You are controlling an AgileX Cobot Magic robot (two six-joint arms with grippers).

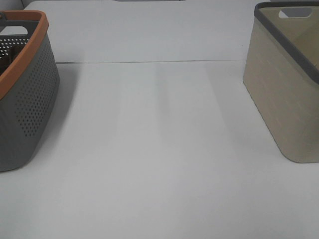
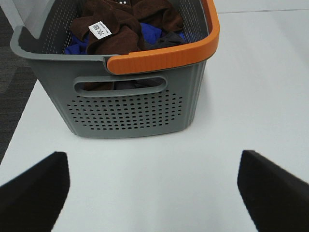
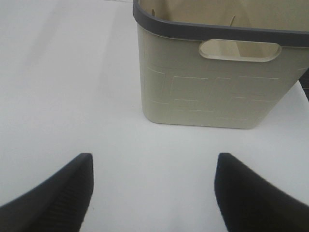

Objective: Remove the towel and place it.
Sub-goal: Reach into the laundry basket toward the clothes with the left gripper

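The dark brown towel (image 2: 123, 21) with a small white label lies crumpled in the grey basket with an orange rim (image 2: 159, 58), on top of blue cloth. That basket stands at the left edge of the exterior view (image 1: 25, 99); a bit of the towel shows there. My left gripper (image 2: 154, 193) is open and empty, over the table a short way in front of the basket's handle side. My right gripper (image 3: 154, 193) is open and empty, in front of the beige basket (image 3: 212, 82). Neither gripper shows in the exterior view.
The beige basket with a dark grey rim (image 1: 289, 84) stands at the right of the white table (image 1: 159, 149); I see nothing inside it. A blue cloth (image 2: 149, 34) and a dark cloth lie under the towel. Dark floor lies past the table's edge (image 2: 9, 96).
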